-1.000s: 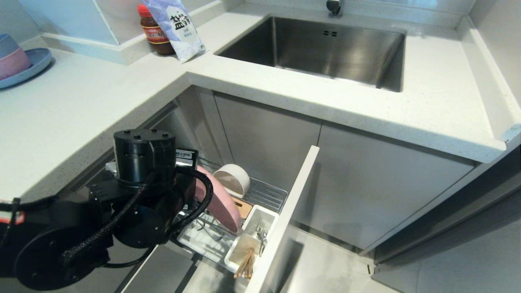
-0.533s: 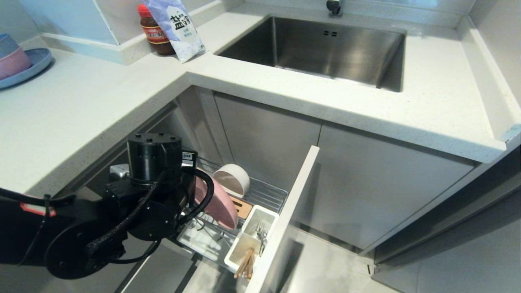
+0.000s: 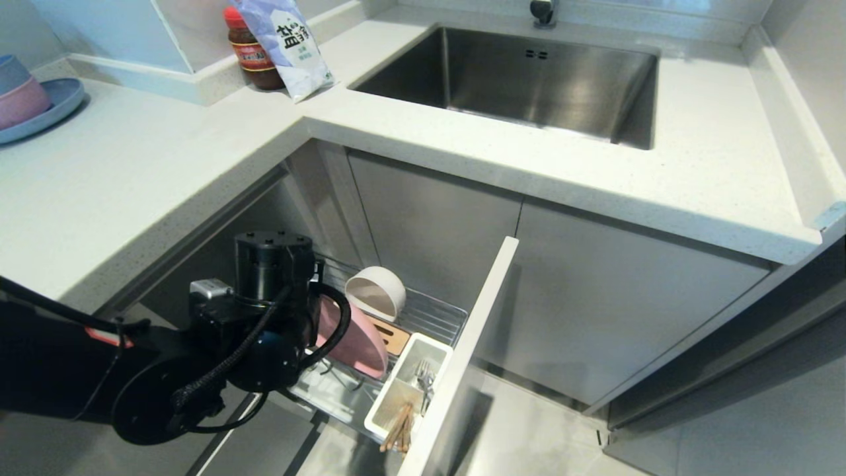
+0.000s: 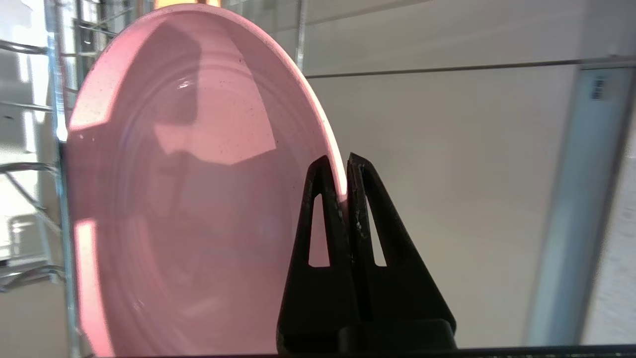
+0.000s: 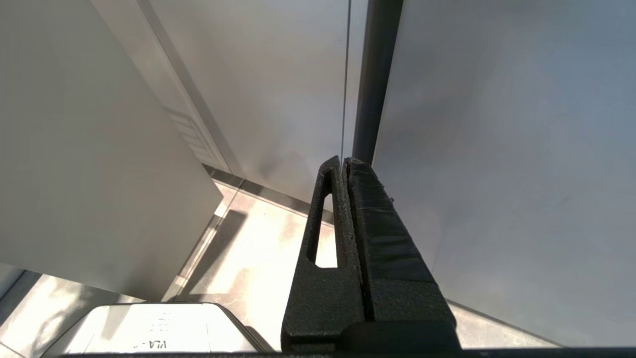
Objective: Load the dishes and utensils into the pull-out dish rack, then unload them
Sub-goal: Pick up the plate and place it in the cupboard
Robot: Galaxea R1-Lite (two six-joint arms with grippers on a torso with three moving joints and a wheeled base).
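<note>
The pull-out dish rack (image 3: 433,316) stands pulled out under the counter, its pale panel front (image 3: 477,330) on the right. A pink plate (image 3: 357,340) stands on edge among the rack's wires. My left gripper (image 4: 340,164) is shut on the plate's (image 4: 189,199) rim; in the head view its wrist hides the fingers. The cream bowl (image 3: 375,291) lies on its side at the rack's back. In the white cutlery holder (image 3: 423,357) stand the fork (image 3: 423,380) and the chopsticks (image 3: 398,428). My right gripper (image 5: 343,161) is shut and holds nothing, parked low facing cabinet panels.
The countertop (image 3: 165,165) overhangs the rack's left and back. A steel sink (image 3: 515,73), a sauce jar (image 3: 251,49) and a salt bag (image 3: 291,39) are at the back. A blue plate (image 3: 56,106) with stacked bowls sits far left.
My left arm has moved right and lower toward the rack, with the pink plate in its grip. The plate's top edge sits lower now. The right arm has stayed still.
</note>
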